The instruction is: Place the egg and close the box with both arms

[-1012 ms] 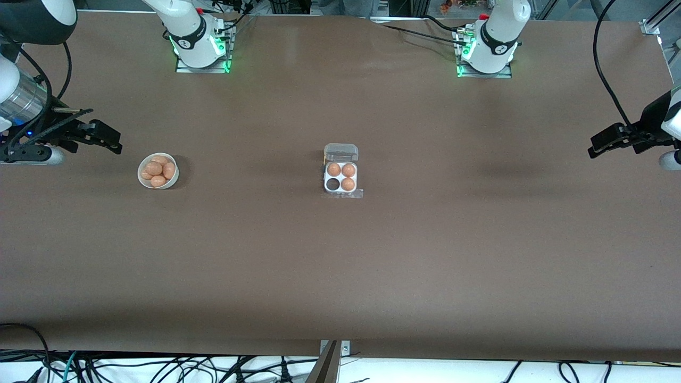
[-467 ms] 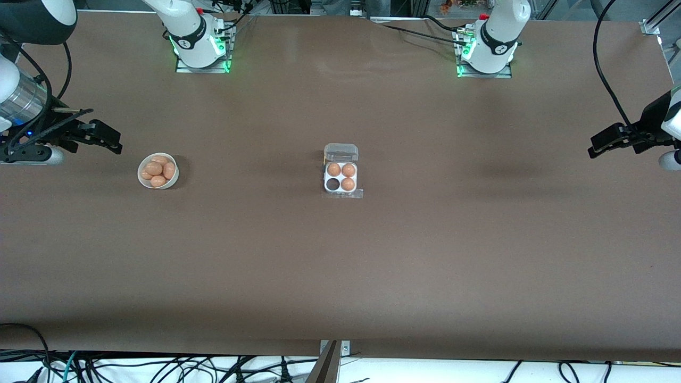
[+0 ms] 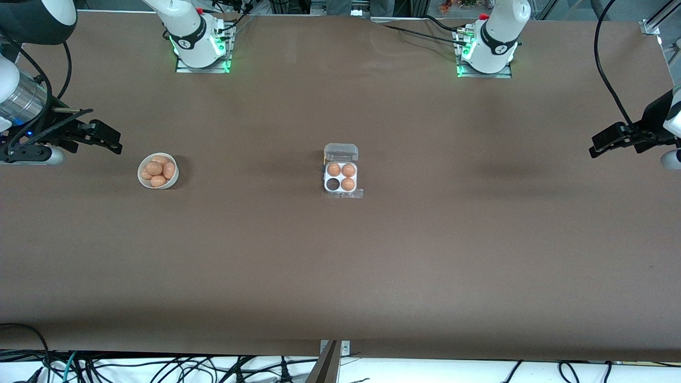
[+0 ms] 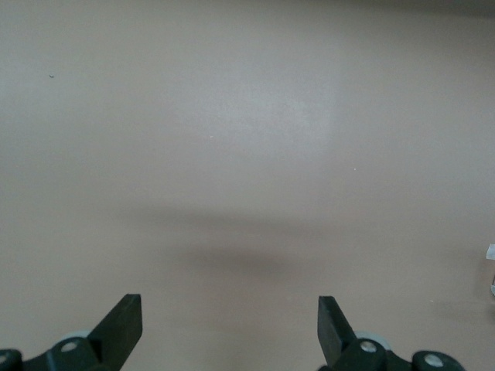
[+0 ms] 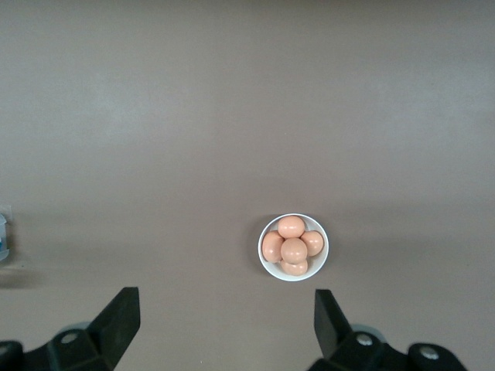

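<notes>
The box lies at the middle of the table with its clear lid hinged open. Three orange-brown eggs fill its cells; the empty cell is on the side nearer the front camera, toward the right arm's end. Several more eggs lie in a white bowl toward the right arm's end, also in the right wrist view. My right gripper is open and empty, over bare table beside the bowl. My left gripper is open and empty over the left arm's end of the table.
The brown table stretches wide around the box and bowl. The arm bases stand along the edge farthest from the front camera. Cables hang off the edge nearest the front camera.
</notes>
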Available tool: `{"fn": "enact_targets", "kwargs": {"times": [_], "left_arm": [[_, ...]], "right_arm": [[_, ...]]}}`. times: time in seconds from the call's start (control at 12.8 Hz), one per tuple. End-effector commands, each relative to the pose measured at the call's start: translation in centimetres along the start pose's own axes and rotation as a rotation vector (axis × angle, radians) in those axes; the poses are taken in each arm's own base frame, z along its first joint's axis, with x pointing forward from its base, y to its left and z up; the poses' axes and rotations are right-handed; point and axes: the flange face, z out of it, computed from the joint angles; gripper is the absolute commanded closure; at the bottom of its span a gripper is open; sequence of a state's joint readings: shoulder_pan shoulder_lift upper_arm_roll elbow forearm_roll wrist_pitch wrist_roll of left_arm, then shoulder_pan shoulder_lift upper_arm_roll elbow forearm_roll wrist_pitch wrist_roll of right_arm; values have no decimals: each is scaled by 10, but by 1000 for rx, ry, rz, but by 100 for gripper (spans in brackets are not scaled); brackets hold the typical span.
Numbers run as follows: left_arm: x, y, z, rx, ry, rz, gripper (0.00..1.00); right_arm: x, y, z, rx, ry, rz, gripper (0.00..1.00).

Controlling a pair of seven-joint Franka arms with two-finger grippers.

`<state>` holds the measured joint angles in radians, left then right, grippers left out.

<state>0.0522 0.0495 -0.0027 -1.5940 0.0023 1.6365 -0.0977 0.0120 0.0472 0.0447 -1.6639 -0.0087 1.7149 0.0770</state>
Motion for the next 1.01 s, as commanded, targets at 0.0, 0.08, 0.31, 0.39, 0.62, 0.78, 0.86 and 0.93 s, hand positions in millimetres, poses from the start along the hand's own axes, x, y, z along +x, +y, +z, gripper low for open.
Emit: {"fn": "enact_targets", "kwargs": {"times": [0.0,0.08,0.31,0.39,0.62,0.78,0.86,0.93], "left_arm": [[0,0,-12,-2,-7,14,0],[0,0,-12,-2,-7,14,0],[-1,0,-13,-2,-7,14,0],[-1,1,-13,-2,-7,15,0],[-1,1,-13,-2,-5,15,0],[0,1,-13,-2,-7,15,0],[0,1,-12,-2,-7,15,0],[-1,1,-13,-2,-5,15,0]], "right_arm": [[1,1,-3,15,-6,6,0],[1,1,-3,13,-6,8,0],[1,1,-3,15,-6,6,0],[1,1,-3,13,-6,8,0],[1,1,-3,15,-6,9,0],[1,0,-2,15,-5,6,0],[3,1,6,13,-17,6,0],[10,-1,22,-4,-46,-16,0]]}}
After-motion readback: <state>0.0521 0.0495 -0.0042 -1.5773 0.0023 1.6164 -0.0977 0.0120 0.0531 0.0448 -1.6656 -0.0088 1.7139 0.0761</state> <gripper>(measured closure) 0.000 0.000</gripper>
